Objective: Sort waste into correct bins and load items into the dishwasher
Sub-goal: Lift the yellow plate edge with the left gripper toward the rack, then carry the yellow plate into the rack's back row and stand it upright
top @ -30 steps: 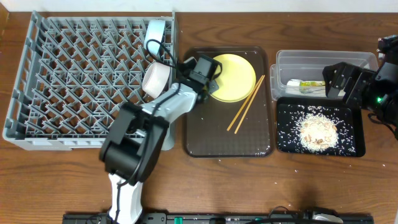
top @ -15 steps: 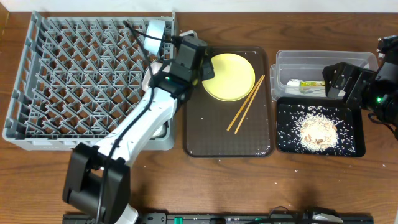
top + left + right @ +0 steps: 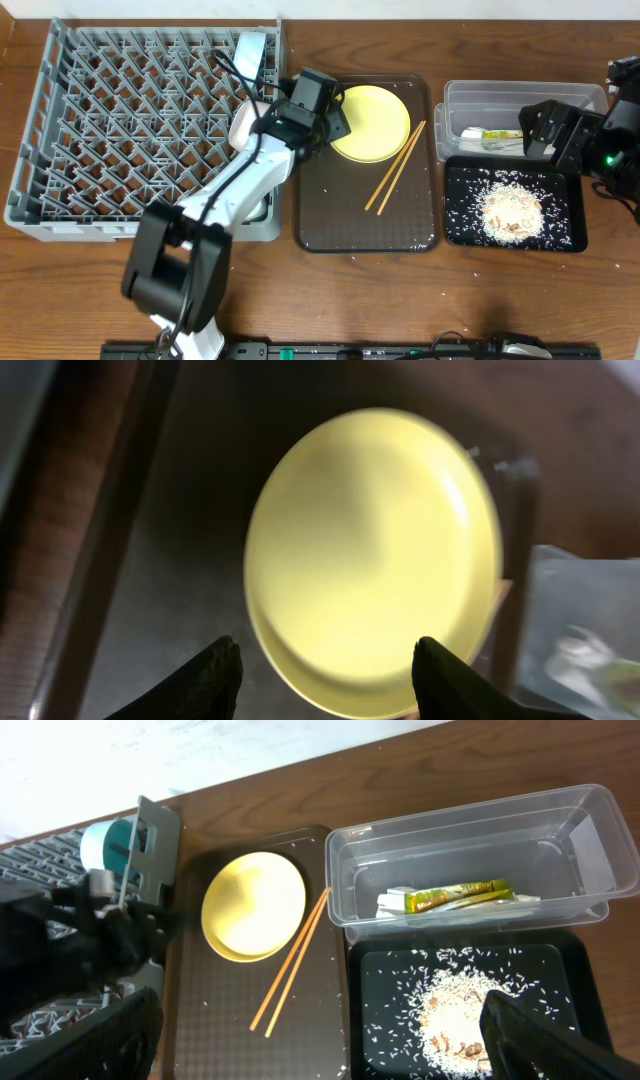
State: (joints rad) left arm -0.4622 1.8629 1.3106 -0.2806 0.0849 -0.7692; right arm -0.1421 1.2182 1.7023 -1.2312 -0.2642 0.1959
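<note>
The round yellow plate (image 3: 372, 122) (image 3: 375, 555) lies on the brown tray (image 3: 340, 215), with the chopsticks (image 3: 395, 165) (image 3: 295, 960) beside it on the right. My left gripper (image 3: 332, 116) (image 3: 330, 675) hangs open over the plate's left rim, with nothing between its fingers. The dishwasher rack (image 3: 130, 130) holds a light blue bowl (image 3: 250, 50) and a white bowl (image 3: 243, 125) at its right edge. The wrapper (image 3: 460, 897) and napkin (image 3: 395, 902) lie in the clear tub (image 3: 560, 830). Rice scraps (image 3: 465, 1010) cover the black tray (image 3: 380, 970). My right gripper (image 3: 540, 132) (image 3: 320, 1050) is open and empty, raised above these bins.
The left arm (image 3: 230, 195) crosses the rack's near right corner. A few rice grains dot the brown tray (image 3: 215, 1020) and the wooden table (image 3: 470, 270). The clear tub (image 3: 520, 100) sits behind the black tray (image 3: 455, 225) at the right.
The left arm has shifted its pose by the rack's right edge, and its gripper now points at the yellow plate. The right arm has not moved.
</note>
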